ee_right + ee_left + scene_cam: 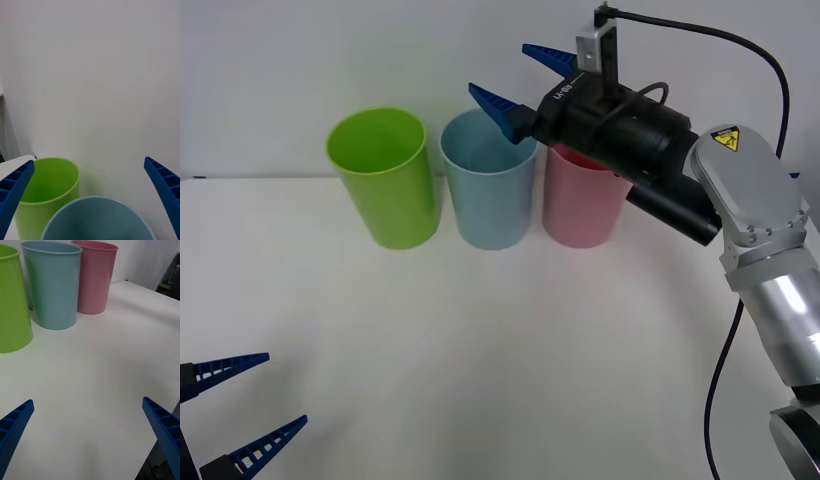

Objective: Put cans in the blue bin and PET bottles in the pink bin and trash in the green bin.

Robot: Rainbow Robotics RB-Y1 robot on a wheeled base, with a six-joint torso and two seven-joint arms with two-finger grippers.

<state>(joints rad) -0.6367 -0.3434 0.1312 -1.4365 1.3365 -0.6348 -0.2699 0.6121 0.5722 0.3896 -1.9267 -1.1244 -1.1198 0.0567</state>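
Three tall bins stand in a row at the back of the white table: the green bin (383, 178) on the left, the blue bin (488, 180) in the middle, the pink bin (582, 200) on the right. My right gripper (520, 75) hangs open above the blue bin's rim, nothing between its fingers. In the right wrist view the blue bin (97, 219) lies just below, with the green bin (48, 191) beside it. My left gripper (245, 405) rests open low at the near left of the table. No cans, PET bottles or trash are in view.
A white wall rises right behind the bins. The right arm and its black cable (740, 330) reach over the pink bin. The table's far right edge (150, 287) shows in the left wrist view.
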